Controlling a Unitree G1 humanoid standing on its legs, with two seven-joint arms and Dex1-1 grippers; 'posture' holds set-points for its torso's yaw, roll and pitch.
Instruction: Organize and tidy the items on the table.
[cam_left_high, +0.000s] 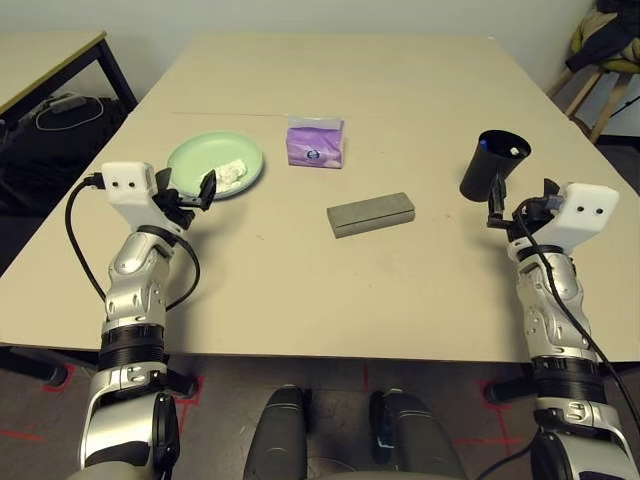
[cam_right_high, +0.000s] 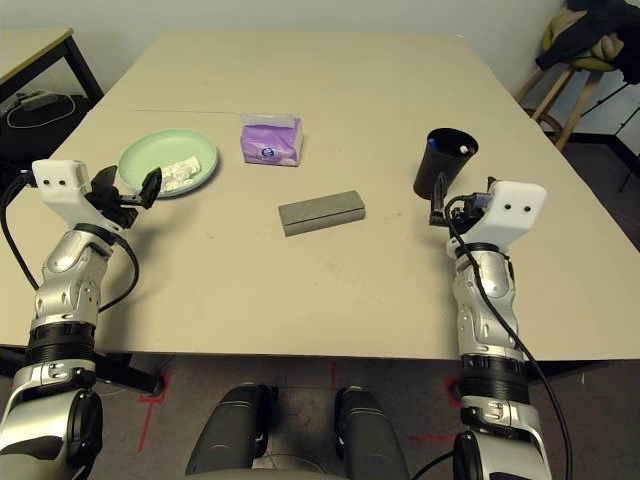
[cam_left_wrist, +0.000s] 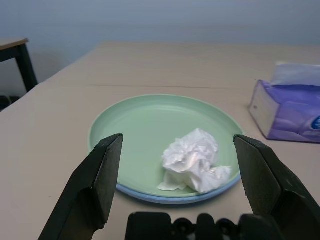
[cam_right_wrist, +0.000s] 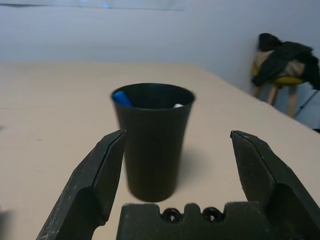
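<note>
**Left eye view: both claws spread, nothing gripped**

Left gripper (cam_left_high: 190, 195) is held spread just short of the pale green plate (cam_left_high: 195, 157) bearing crumpled tissue (cam_left_wrist: 194, 160); right gripper (cam_left_high: 518, 205) spread before the black cup (cam_left_high: 493, 165). Glasses case (cam_left_high: 371, 214) lies centrally, purple tissue pack (cam_left_high: 315, 141) beyond; bare table (cam_left_high: 400, 70) behind.

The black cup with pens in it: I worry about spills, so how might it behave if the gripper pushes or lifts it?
The black cup is tall and narrows toward its base, so a push near the rim would probably tip it. The pens lean to one side and may shift or rattle when lifted. Its smooth wall could be somewhat slippery.
</note>
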